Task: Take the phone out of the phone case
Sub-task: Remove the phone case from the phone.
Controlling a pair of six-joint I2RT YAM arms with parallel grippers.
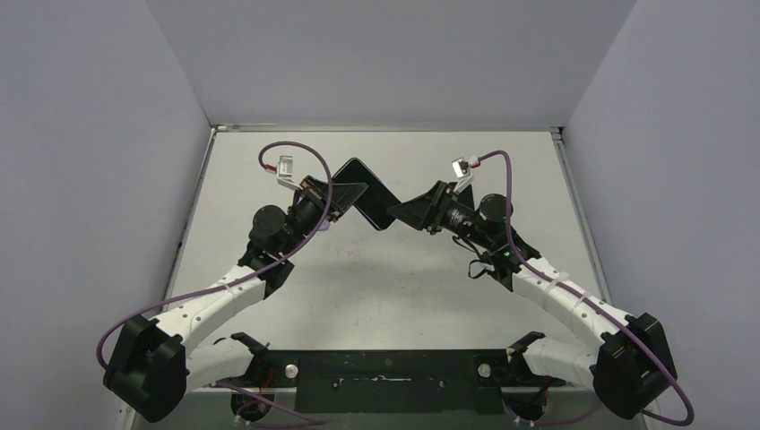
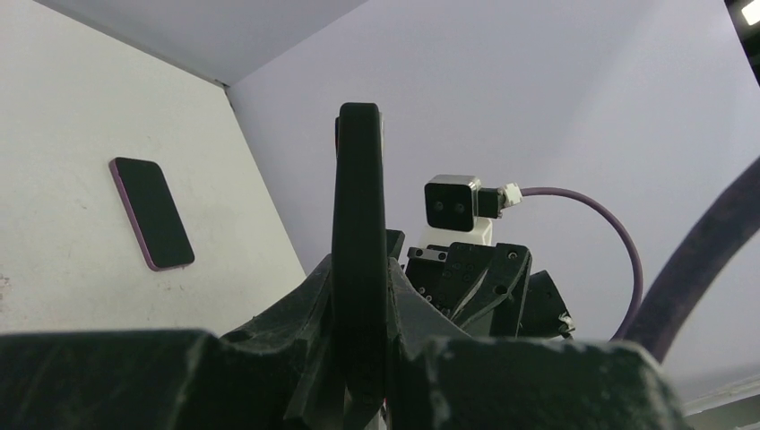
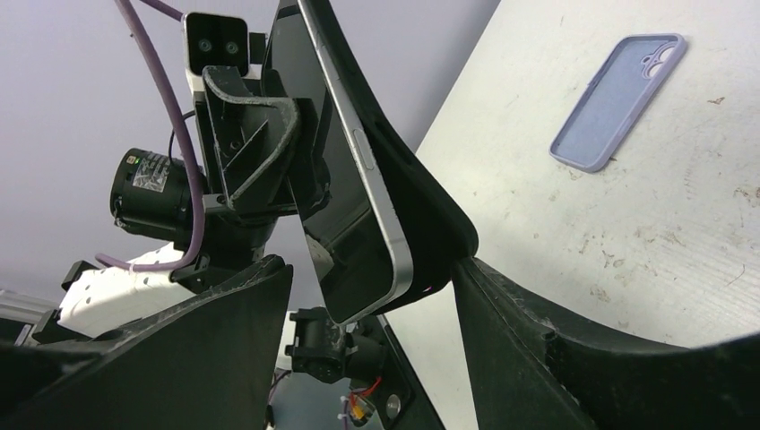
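phone [image 3: 348, 228] silver-edged, dark screen, partly out of black case [image 3: 439, 228]

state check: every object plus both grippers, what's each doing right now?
phone: in the air, lower corner peeled out of the black case, rest seated.
black case: in the air, bent away from that corner.
left gripper: shut on the black case.
right gripper: open, fingers either side of the phone's lower end.
purple phone: flat on the table, dark face up, no case.
lilac case: flat on the table, empty.
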